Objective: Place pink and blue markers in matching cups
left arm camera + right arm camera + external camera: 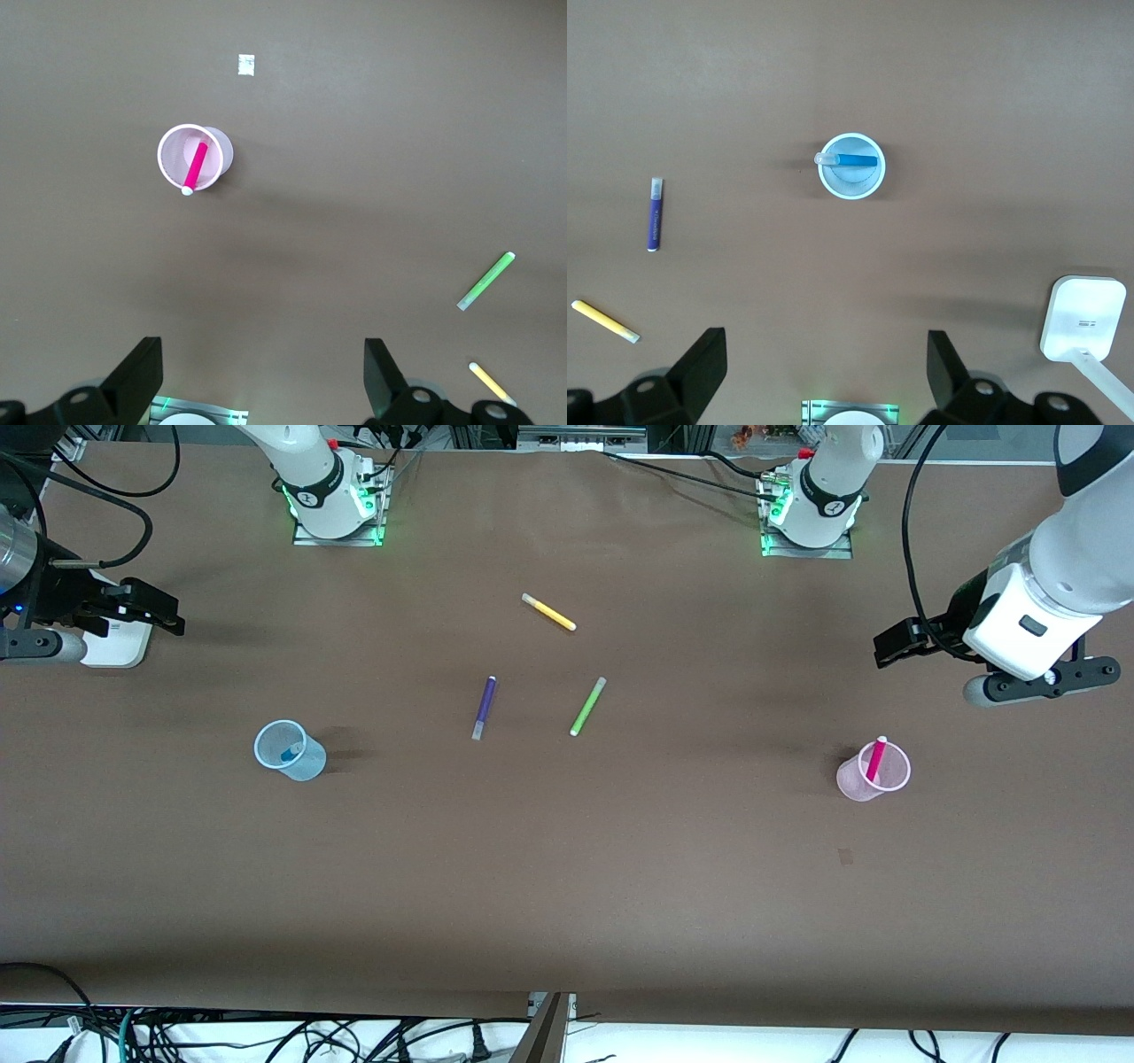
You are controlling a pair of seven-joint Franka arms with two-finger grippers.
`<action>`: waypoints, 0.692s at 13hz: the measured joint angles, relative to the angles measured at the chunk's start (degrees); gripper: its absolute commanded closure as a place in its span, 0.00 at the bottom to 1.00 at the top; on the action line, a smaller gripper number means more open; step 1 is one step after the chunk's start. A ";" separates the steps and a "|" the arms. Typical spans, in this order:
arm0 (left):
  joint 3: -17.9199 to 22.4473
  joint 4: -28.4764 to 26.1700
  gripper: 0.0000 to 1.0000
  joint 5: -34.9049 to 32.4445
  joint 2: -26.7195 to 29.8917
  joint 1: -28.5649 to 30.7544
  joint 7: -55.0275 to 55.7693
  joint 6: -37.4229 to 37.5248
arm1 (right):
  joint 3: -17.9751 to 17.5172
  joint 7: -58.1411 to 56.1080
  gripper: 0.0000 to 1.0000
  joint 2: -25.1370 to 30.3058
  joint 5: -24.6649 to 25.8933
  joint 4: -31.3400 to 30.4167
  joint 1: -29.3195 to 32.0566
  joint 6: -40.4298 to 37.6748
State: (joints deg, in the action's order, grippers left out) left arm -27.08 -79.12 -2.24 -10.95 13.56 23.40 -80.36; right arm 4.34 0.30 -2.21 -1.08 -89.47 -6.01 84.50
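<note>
The pale pink cup [850,784] stands upright toward the left arm's end of the table. The pink marker [876,760] stands tilted in it, white butt end up. Both show in the left wrist view, cup [221,150] and marker [196,166]. The pale blue cup [310,766] stands toward the right arm's end with the blue marker [290,755] inside. They also show in the right wrist view, cup [851,190] and marker [855,160]. My left gripper [895,642] is open and empty, up over bare table near the pink cup. My right gripper [155,611] is open and empty, up over the table's right-arm end.
A purple marker [484,707], a lime-green marker [587,706] and a yellow marker [549,612] lie loose mid-table between the cups. A white box [120,646] sits under the right gripper at the table's edge. A small pale patch [246,64] marks the cloth near the pink cup.
</note>
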 measured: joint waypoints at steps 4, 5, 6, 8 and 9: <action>13.27 0.28 0.00 0.89 0.31 -11.94 -0.45 0.10 | 0.00 0.00 0.00 -0.01 0.00 0.03 0.01 0.00; 14.95 0.35 0.00 1.04 0.80 -13.21 -1.77 0.11 | 0.00 0.00 0.00 -0.01 0.00 0.03 0.01 0.00; 15.98 0.31 0.00 1.06 1.42 -13.76 -3.74 0.22 | 0.01 0.00 0.00 -0.01 0.00 0.04 0.01 0.00; 18.89 -0.59 0.00 1.81 2.93 -15.22 -7.33 0.57 | 0.01 0.00 0.00 -0.01 0.00 0.05 0.02 0.01; 21.35 -1.73 0.00 3.13 3.88 -16.68 -8.78 0.35 | 0.02 0.00 0.00 -0.01 0.00 0.05 0.03 0.01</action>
State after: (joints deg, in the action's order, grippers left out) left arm -5.72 -80.85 0.89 -7.07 -3.11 14.61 -80.01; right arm 4.35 0.30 -2.22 -1.08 -89.42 -5.98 84.51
